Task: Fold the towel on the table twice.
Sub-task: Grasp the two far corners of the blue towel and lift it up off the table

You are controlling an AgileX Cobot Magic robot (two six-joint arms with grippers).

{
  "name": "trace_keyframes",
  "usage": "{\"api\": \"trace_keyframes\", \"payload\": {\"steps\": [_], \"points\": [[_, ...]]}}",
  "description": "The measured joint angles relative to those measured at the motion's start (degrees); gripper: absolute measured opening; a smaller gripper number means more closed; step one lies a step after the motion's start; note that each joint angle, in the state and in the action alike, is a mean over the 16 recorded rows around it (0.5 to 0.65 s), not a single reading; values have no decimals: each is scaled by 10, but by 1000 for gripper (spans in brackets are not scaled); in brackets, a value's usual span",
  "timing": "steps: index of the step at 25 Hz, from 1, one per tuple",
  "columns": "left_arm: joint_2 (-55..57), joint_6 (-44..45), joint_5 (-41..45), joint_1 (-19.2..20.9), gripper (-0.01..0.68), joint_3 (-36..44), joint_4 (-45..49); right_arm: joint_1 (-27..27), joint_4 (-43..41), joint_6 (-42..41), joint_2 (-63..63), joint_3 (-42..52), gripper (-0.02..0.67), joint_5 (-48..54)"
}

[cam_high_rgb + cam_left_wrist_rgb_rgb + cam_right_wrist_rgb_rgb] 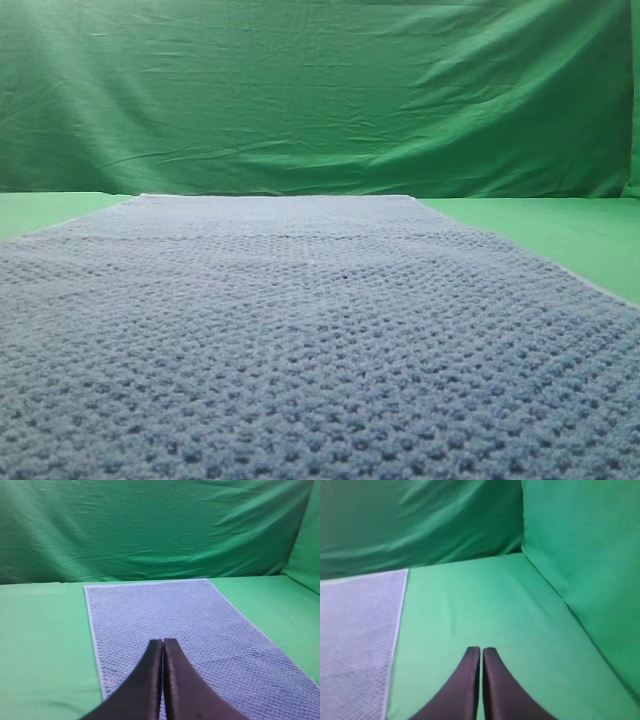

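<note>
The blue-grey waffle-weave towel (300,340) lies flat and unfolded on the bright green table (560,235), reaching from the near edge to the far hem. It also shows in the left wrist view (190,625) and at the left of the right wrist view (355,625). My left gripper (163,642) is shut and empty, above the towel's near left part. My right gripper (481,651) is shut and empty, above bare table (485,600) to the right of the towel's pale hemmed edge. Neither gripper shows in the exterior high view.
A wrinkled green cloth backdrop (320,90) hangs behind the table and wraps around the right side (585,555). Bare green table lies to the left of the towel (45,630) and to its right (270,605).
</note>
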Motion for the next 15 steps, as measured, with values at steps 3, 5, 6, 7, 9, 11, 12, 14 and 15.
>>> {"api": "trace_keyframes", "payload": {"steps": [3, 5, 6, 7, 9, 11, 12, 14, 15], "points": [[19, 6, 19, -12, 0, -12, 0, 9, 1, -16, 26, -25, 0, 44], [28, 5, 24, -19, 0, -15, 1, 15, 3, -26, 38, -36, 0, 59], [32, 2, 26, -22, 0, -16, 1, 17, 3, -29, 43, -40, 0, 64], [38, -2, 29, -25, 0, -19, 5, 20, 4, -32, 49, -45, 0, 69], [51, -14, 39, -29, 0, -27, 17, 26, 5, -39, 63, -58, 0, 80], [71, -31, 55, -31, 0, -38, 35, 31, 6, -46, 81, -74, 0, 95], [83, -40, 65, -32, 0, -45, 46, 33, 7, -50, 92, -83, 0, 104], [112, -59, 85, -32, 0, -61, 70, 39, 8, -59, 118, -102, 0, 123], [128, -68, 97, -32, 0, -70, 83, 42, 8, -63, 133, -113, 0, 132]]}}
